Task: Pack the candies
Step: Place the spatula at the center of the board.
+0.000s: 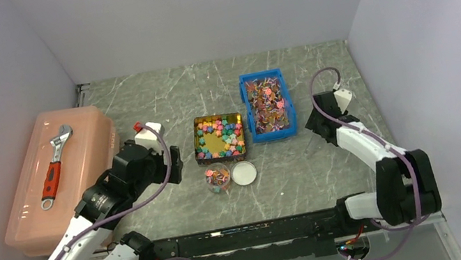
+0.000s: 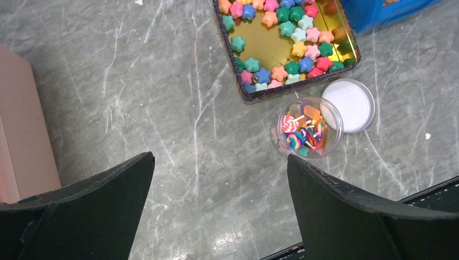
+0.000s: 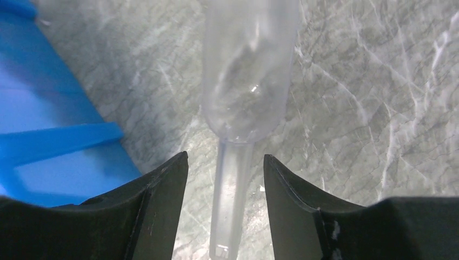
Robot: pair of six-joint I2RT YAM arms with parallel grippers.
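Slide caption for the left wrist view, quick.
Open left gripper hovers near a clear jar of lollipop candies, white lid beside it, star candies in a gold tin beyond.

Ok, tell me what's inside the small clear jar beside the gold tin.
The jar is open, its white lid beside it. Inside: a heap of colourful candies, including a swirled lollipop. Pieces underneath are hidden by those on top.

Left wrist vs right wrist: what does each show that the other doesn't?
Left wrist only: gold tin of star candies, small clear jar of lollipop sweets, white lid, pink box edge. Right wrist only: clear scoop, its handle between the fingers of the right tool. Both: grey marble table, part of the blue bin, and an open tool, the left tool wider.
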